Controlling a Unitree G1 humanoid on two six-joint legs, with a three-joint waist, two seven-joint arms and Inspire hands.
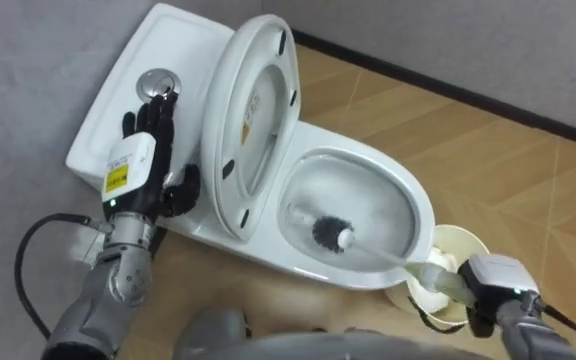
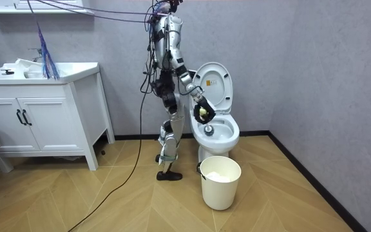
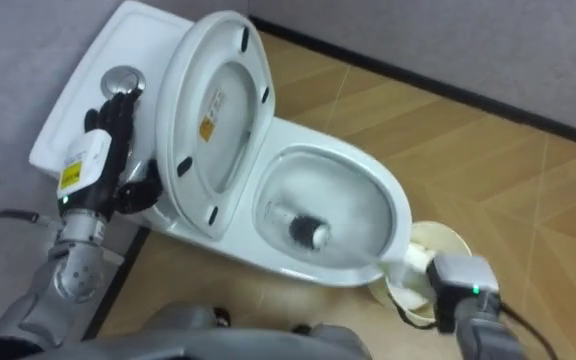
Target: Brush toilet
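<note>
A white toilet [image 1: 408, 200] stands with its seat and lid [image 1: 258, 110] raised against the tank [image 1: 118, 110]. The dark head of a toilet brush [image 1: 330, 233] lies inside the bowl, and its pale handle runs down to the right. My right hand [image 1: 493, 285] is shut on that handle at the lower right. My left hand [image 1: 153, 135] rests on the tank top with straight fingers that reach to the round chrome flush button [image 1: 158, 82]. In the room view I stand at the toilet's side, on the room view's left.
A cream bucket [image 1: 460, 245] stands on the wooden floor right by the bowl's front, under the brush handle. Behind the toilet run a grey wall and a dark baseboard [image 1: 448, 85]. A white vanity cabinet [image 2: 44, 109] stands off to the room view's left.
</note>
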